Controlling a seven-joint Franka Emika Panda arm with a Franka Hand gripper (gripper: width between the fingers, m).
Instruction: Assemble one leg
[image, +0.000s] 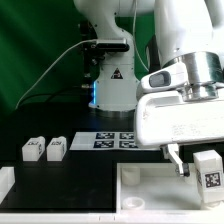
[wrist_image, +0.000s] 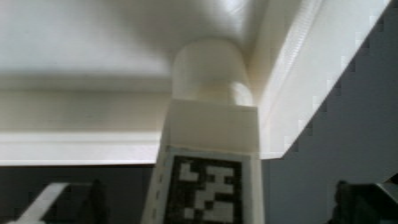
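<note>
A white leg (image: 208, 172) with a black-and-white tag stands upright at the white tray's (image: 150, 192) corner on the exterior view's right. In the wrist view the leg (wrist_image: 210, 140) has its rounded end set into the tray's corner (wrist_image: 107, 120). My gripper (image: 203, 160) straddles the leg. In the wrist view the gripper (wrist_image: 210, 212) is open, and the dark fingers (wrist_image: 57, 205) stand apart from the leg with a gap on each side. Two more legs (image: 32, 150) (image: 55, 149) lie on the table at the exterior view's left.
The marker board (image: 115, 140) lies on the black table behind the tray. The robot base (image: 112, 85) stands at the back. A white part (image: 5, 186) sits at the front left edge. A green backdrop closes the rear.
</note>
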